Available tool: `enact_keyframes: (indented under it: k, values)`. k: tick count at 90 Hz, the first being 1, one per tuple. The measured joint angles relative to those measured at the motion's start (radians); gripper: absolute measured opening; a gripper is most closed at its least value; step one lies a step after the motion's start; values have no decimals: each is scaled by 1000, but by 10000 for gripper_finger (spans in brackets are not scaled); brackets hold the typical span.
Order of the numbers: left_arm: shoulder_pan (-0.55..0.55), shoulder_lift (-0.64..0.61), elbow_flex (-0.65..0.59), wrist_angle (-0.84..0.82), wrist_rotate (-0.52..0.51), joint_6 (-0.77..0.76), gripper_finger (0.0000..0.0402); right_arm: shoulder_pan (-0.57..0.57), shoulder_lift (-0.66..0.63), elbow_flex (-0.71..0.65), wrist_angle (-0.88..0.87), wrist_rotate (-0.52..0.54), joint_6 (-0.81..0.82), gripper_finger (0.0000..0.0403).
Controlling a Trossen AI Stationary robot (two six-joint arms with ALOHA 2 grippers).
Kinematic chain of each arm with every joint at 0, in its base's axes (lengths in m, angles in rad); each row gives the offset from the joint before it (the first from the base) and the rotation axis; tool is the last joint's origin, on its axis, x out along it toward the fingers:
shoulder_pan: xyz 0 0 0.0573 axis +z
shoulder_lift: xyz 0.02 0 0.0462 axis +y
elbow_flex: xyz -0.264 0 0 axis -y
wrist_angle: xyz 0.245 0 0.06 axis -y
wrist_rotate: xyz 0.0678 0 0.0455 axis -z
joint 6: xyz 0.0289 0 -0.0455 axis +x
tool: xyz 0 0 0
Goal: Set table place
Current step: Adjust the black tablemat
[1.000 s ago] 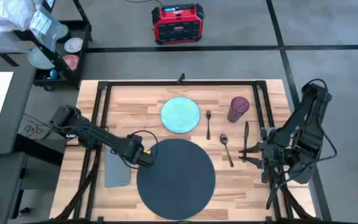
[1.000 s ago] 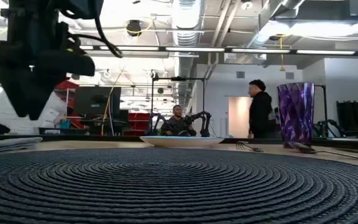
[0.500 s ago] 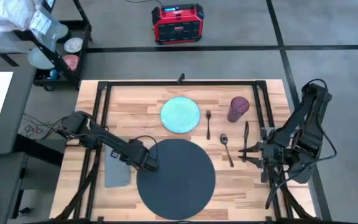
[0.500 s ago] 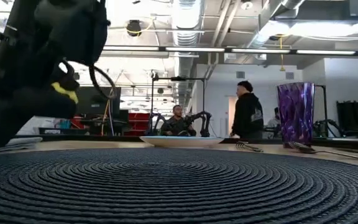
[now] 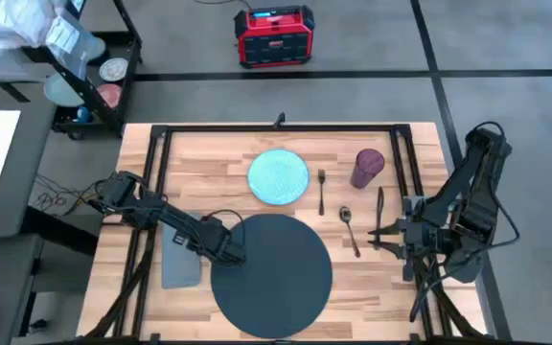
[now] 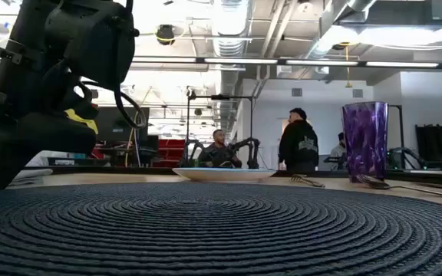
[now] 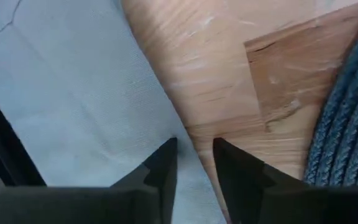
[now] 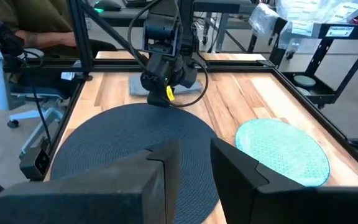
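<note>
The dark grey round mat [image 5: 271, 276] lies at the table's near middle. Flat on the wood to its left lies the grey napkin [image 5: 178, 261]. My left gripper [image 5: 230, 253] hangs low between the two, fingers pointing down over the napkin's right edge [image 7: 166, 134], nearly together. Beyond the mat are the teal plate [image 5: 278, 176] and the purple cup [image 5: 367, 166]. The fork [image 5: 321, 192], spoon [image 5: 350, 230] and knife [image 5: 379, 204] lie to the right. My right gripper [image 5: 374, 238] waits near the spoon, fingers close together. My left gripper comes from above with its fingertips [image 7: 166, 162] at the napkin's right edge, beside the bare wood [image 7: 229, 81]. The napkin lies flat and unwrinkled. Whether the fingertips touch it I cannot tell.
Black frame tubes [image 5: 156, 192] run along the table's left, right and far sides. A red box [image 5: 274, 35] stands on the floor beyond the far edge, and a cart [image 5: 84, 77] at the far left. People [image 6: 298, 142] show in the room behind.
My left gripper has gone down and a little toward the table's near edge, stopping low between the napkin and the mat. The mat, napkin and other pieces have stayed where they were.
</note>
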Motion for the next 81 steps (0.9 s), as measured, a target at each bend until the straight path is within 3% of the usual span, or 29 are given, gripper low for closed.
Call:
enact_keyframes:
  k: [8,33,54,61,81]
  values:
    - [0,0,0,20,4,14,9,0,0,0,0,0,0,77]
    - [23,4,20,23,-16,46,0,0,0,0,0,0,0,77]
    - [17,5,221,-58,-289,88,0,0,0,0,0,2,33,77]
    - [6,4,252,40,-355,172,0,0,0,0,1,2,41,77]
    - [-7,59,237,422,-317,457,0,0,0,0,0,2,89,77]
